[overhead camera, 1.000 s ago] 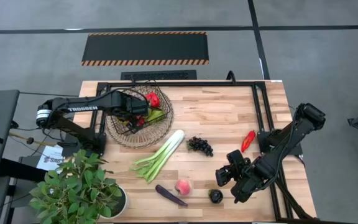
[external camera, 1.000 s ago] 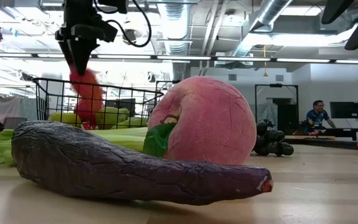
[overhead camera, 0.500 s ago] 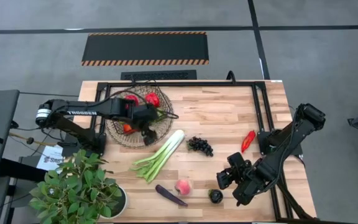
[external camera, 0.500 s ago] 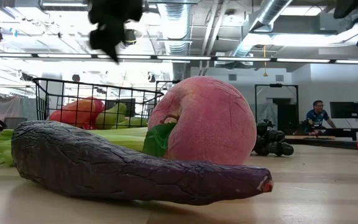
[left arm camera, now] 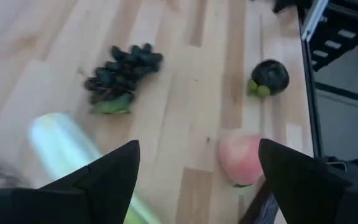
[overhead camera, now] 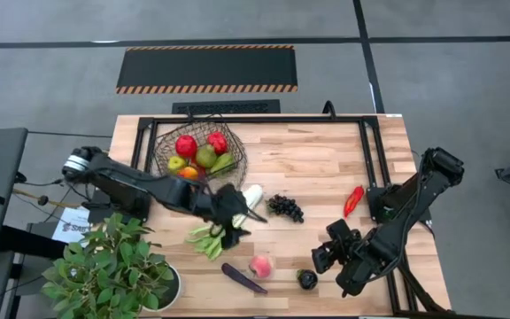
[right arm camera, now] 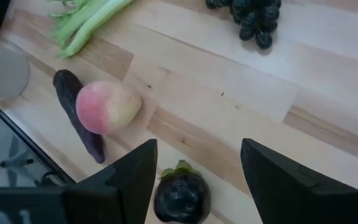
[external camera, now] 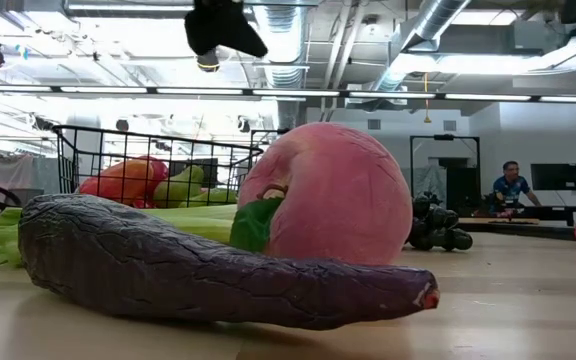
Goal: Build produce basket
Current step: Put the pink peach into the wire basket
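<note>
My left end effector [overhead camera: 235,221] hangs above the long green-white stalk [overhead camera: 222,224], fingers [left arm camera: 107,180] spread wide and holding nothing. Past them my left wrist view takes in the dark grapes [left arm camera: 122,67], the peach [left arm camera: 242,158] and a small round dark vegetable [left arm camera: 269,75] lying on the bench [overhead camera: 308,159]. My right end effector [overhead camera: 333,252] sits low near the front right of the bench, fingers [right arm camera: 129,177] apart and empty, just beside that round dark vegetable [right arm camera: 180,195]. The peach lies close to the purple aubergine [overhead camera: 243,278] (the two lie side by side near the bench's front edge). The red chilli [overhead camera: 353,200] lies apart on the right. The basket [overhead camera: 200,155] stands at the back left, holding two red apples, green pears and something orange.
</note>
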Controlling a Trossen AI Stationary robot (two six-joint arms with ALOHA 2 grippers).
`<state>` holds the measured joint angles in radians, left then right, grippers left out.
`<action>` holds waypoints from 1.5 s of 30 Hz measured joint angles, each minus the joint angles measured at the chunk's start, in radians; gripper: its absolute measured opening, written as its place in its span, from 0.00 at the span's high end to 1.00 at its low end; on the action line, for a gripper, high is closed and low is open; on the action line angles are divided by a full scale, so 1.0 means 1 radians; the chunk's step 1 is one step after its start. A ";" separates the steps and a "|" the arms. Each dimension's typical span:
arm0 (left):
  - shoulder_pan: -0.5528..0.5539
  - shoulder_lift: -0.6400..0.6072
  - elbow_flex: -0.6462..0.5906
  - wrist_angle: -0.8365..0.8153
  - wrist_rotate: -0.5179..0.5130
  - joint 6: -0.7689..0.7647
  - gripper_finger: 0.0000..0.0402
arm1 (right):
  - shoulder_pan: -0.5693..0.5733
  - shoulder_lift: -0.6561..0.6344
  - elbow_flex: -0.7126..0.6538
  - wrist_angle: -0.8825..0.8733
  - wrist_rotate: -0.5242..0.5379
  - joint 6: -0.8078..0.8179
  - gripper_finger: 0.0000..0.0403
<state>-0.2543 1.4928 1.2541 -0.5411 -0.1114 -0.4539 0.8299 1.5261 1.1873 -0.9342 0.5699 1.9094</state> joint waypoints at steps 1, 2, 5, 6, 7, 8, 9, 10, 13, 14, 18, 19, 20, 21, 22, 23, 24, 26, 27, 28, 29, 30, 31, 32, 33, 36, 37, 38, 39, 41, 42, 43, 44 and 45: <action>-0.013 0.020 0.000 0.020 -0.004 -0.002 0.22 | 0.002 0.000 0.000 -0.002 -0.001 -0.008 0.37; -0.026 0.042 0.000 0.046 -0.007 -0.003 0.22 | 0.006 -0.001 0.000 -0.004 -0.006 -0.019 0.37; -0.051 0.110 0.000 0.151 -0.006 -0.020 0.22 | 0.014 -0.001 0.000 0.002 -0.029 -0.057 0.37; -0.058 0.135 0.000 0.193 0.003 -0.025 0.22 | 0.019 -0.001 0.000 0.001 -0.046 -0.073 0.37; -0.065 0.159 0.000 0.234 0.016 -0.027 0.22 | 0.024 0.000 0.000 0.000 -0.055 -0.085 0.37; -0.073 0.183 0.000 0.262 0.023 -0.028 0.22 | 0.030 0.000 0.000 -0.001 -0.063 -0.093 0.37; -0.080 0.206 0.000 0.288 0.029 -0.032 0.22 | 0.036 0.000 0.000 0.000 -0.069 -0.100 0.37; -0.088 0.228 0.000 0.318 0.038 -0.037 0.22 | 0.042 0.000 0.000 0.000 -0.073 -0.101 0.37; -0.114 0.276 0.000 0.384 0.062 -0.040 0.22 | 0.064 0.000 0.000 0.000 -0.073 -0.101 0.37; -0.122 0.286 0.000 0.391 0.059 -0.044 0.22 | 0.071 0.000 0.000 -0.001 -0.073 -0.101 0.37; -0.157 0.311 0.000 0.387 0.008 -0.053 0.22 | 0.098 0.000 0.000 -0.002 -0.073 -0.102 0.37; -0.166 0.311 0.000 0.389 -0.003 -0.054 0.22 | 0.102 0.000 0.000 -0.001 -0.073 -0.102 0.37; -0.173 0.311 0.000 0.403 -0.006 -0.055 0.22 | 0.105 0.000 0.000 -0.001 -0.073 -0.103 0.37; -0.180 0.311 0.000 0.418 -0.014 -0.055 0.22 | 0.109 0.000 0.000 -0.001 -0.073 -0.103 0.37; -0.188 0.311 0.000 0.428 -0.024 -0.055 0.22 | 0.112 0.000 0.000 -0.001 -0.073 -0.102 0.37; -0.198 0.311 0.000 0.439 -0.035 -0.055 0.22 | 0.114 0.000 0.000 -0.001 -0.073 -0.101 0.37; -0.207 0.311 0.000 0.451 -0.042 -0.054 0.22 | 0.114 0.000 0.000 -0.001 -0.073 -0.100 0.37; -0.231 0.311 0.000 0.464 -0.067 -0.053 0.22 | 0.114 0.000 0.000 -0.001 -0.073 -0.098 0.37; -0.242 0.319 0.000 0.464 -0.087 -0.048 0.22 | 0.114 0.000 0.000 -0.001 -0.073 -0.097 0.37; -0.252 0.332 0.002 0.476 -0.108 -0.040 0.22 | 0.114 0.000 0.000 -0.001 -0.073 -0.098 0.37; -0.264 0.343 0.001 0.475 -0.129 -0.024 0.22 | 0.114 0.000 0.000 0.000 -0.073 -0.098 0.37; -0.274 0.354 -0.002 0.468 -0.151 -0.012 0.22 | 0.113 0.000 0.000 0.001 -0.073 -0.099 0.37; -0.278 0.371 -0.001 0.494 -0.165 0.000 0.22 | 0.113 0.000 0.000 0.001 -0.073 -0.100 0.37; -0.280 0.389 0.005 0.520 -0.173 0.003 0.22 | 0.113 0.000 0.000 0.000 -0.073 -0.101 0.37; -0.280 0.400 0.006 0.519 -0.183 0.008 0.22 | 0.113 0.000 0.000 0.001 -0.074 -0.101 0.37; -0.276 0.446 0.014 0.522 -0.212 0.012 0.22 | 0.115 0.000 0.000 -0.001 -0.076 -0.101 0.37; -0.274 0.458 0.014 0.523 -0.232 0.011 0.22 | 0.116 0.000 0.000 0.000 -0.076 -0.101 0.37; -0.272 0.465 0.014 0.526 -0.246 0.010 0.22 | 0.117 0.000 0.000 0.000 -0.076 -0.101 0.37; -0.272 0.475 0.014 0.545 -0.249 0.009 0.22 | 0.117 0.000 0.000 0.000 -0.076 -0.101 0.37; -0.269 0.489 0.017 0.568 -0.229 0.006 0.22 | 0.117 0.000 0.000 0.003 -0.085 -0.101 0.37; -0.269 0.499 0.015 0.556 -0.225 0.006 0.22 | 0.117 0.000 0.000 0.003 -0.088 -0.101 0.37; -0.269 0.516 0.016 0.573 -0.218 0.003 0.22 | 0.117 0.000 0.000 0.002 -0.092 -0.100 0.37; -0.269 0.527 0.017 0.570 -0.226 0.001 0.22 | 0.119 0.000 0.000 -0.001 -0.095 -0.101 0.37; -0.269 0.530 0.016 0.547 -0.223 -0.005 0.22 | 0.119 0.000 0.000 -0.001 -0.098 -0.102 0.37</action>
<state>-0.5238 2.0230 1.2700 0.0057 -0.3342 -0.4588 0.9485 1.5261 1.1873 -0.9348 0.4722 1.8076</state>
